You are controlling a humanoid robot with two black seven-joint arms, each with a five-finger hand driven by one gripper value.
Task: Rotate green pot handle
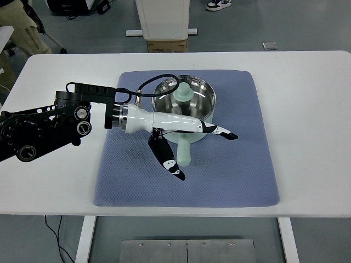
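From the head view you see the green pot point(186, 112) on the blue mat point(230, 164) near the middle of the white tabletop point(307, 109), its handle point(184, 153) pointing toward the near edge. Your left hand point(189, 139) lies across the pot's near side, fingers point(222, 132) stretched out to the right and thumb point(167, 160) angled down just left of the handle. It is spread open and grips nothing.

A blue mat point(230, 164) covers the white table point(312, 109); cardboard box point(167, 45) behind.
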